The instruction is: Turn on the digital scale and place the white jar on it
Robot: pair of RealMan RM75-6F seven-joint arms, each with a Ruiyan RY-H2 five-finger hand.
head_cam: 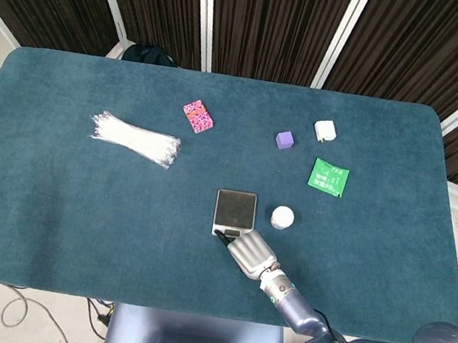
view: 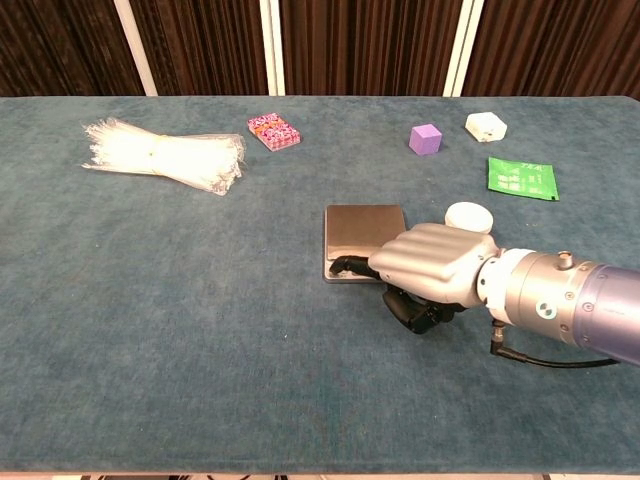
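Observation:
The digital scale (head_cam: 234, 211) (view: 364, 233) is a small square grey plate lying flat near the table's front middle. My right hand (head_cam: 248, 252) (view: 430, 268) lies palm down at its near edge, one black fingertip touching the scale's front strip while the other fingers curl under; it holds nothing. The white jar (head_cam: 282, 217) (view: 468, 216), with its round lid, stands upright just right of the scale, behind the hand and apart from it. My left hand does not show in either view.
A bundle of white cable ties (head_cam: 135, 138) (view: 165, 153) lies at the left. Toward the back lie a pink patterned packet (head_cam: 197, 116) (view: 274, 130), a purple cube (head_cam: 284, 139) (view: 425, 138), a small white box (head_cam: 325, 130) (view: 485, 126) and a green sachet (head_cam: 328, 177) (view: 521, 178).

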